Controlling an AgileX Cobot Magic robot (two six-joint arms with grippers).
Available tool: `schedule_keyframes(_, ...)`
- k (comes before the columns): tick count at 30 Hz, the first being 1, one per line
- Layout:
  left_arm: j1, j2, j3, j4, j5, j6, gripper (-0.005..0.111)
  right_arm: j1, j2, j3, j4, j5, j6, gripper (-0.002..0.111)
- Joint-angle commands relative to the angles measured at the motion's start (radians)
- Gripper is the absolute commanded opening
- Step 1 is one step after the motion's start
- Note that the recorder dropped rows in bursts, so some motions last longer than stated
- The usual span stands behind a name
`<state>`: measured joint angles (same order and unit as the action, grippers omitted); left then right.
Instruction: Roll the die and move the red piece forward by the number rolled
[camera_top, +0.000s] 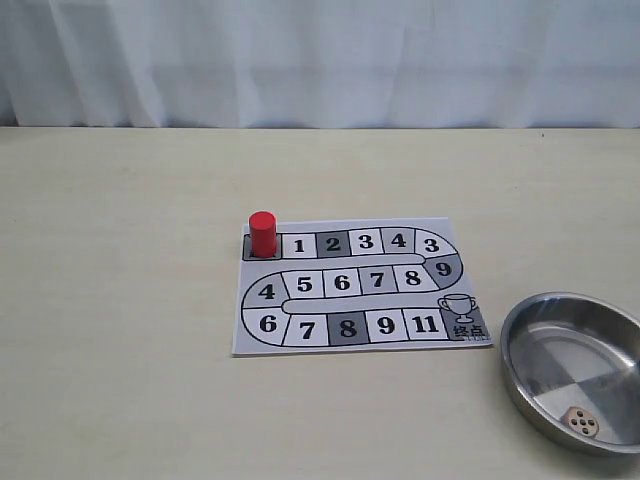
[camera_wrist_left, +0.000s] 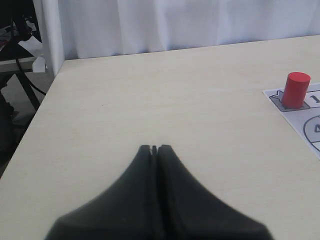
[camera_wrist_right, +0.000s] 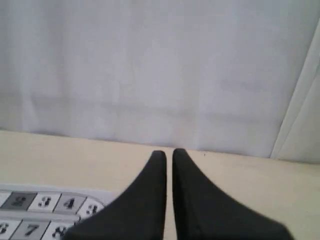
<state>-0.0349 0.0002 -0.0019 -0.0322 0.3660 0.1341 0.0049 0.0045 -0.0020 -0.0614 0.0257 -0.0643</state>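
The red piece (camera_top: 263, 234) stands upright on the grey start square at the far left corner of the game board (camera_top: 342, 283), just beside square 1. It also shows in the left wrist view, the red piece (camera_wrist_left: 296, 90) well away from my left gripper (camera_wrist_left: 154, 147), which is shut and empty above bare table. The die (camera_top: 580, 422) lies inside the metal bowl (camera_top: 520, 350) with several pips facing up. My right gripper (camera_wrist_right: 169, 152) is shut with only a thin slit between its fingers and holds nothing; it hovers near the board (camera_wrist_right: 45, 205). Neither gripper appears in the exterior view.
The steel bowl sits at the front right of the pale table, right of the board. A white curtain (camera_top: 320, 60) hangs behind the table's far edge. In the left wrist view the table's left edge (camera_wrist_left: 45, 100) and a dark stand beyond it show.
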Motion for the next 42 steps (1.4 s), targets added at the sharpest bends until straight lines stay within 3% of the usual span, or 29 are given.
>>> schedule_keyframes(1,0.0,0.0,0.002,-0.006,-0.012,-0.004,0.0,-0.002,-0.004,0.002,0.001,-0.21,0.05,0.004)
schedule_keyframes(4,0.0,0.0,0.002,-0.006,-0.012,-0.004,0.0,-0.002,-0.004,0.002,0.001,-0.378,0.113,0.004)
schedule_keyframes(7,0.0,0.0,0.002,-0.006,-0.012,-0.004,0.0,-0.002,-0.004,-0.004,0.001,-0.409,0.113,0.004)
schedule_keyframes(18,0.0,0.0,0.002,-0.006,-0.012,-0.004,0.0,-0.002,-0.002,-0.405,0.001,0.124,0.157,0.004)
schedule_keyframes(24,0.0,0.0,0.002,-0.006,-0.012,-0.004,0.0,-0.002,0.13,-0.649,0.001,0.361,0.184,0.004)
schedule_keyframes(36,0.0,0.0,0.002,-0.006,-0.012,-0.004,0.0,-0.002,0.444,-0.83,-0.011,0.526,0.175,0.005)
schedule_keyframes(42,0.0,0.0,0.002,-0.006,-0.012,-0.004,0.0,-0.002,0.606,-0.83,-0.006,0.619,0.101,0.029)
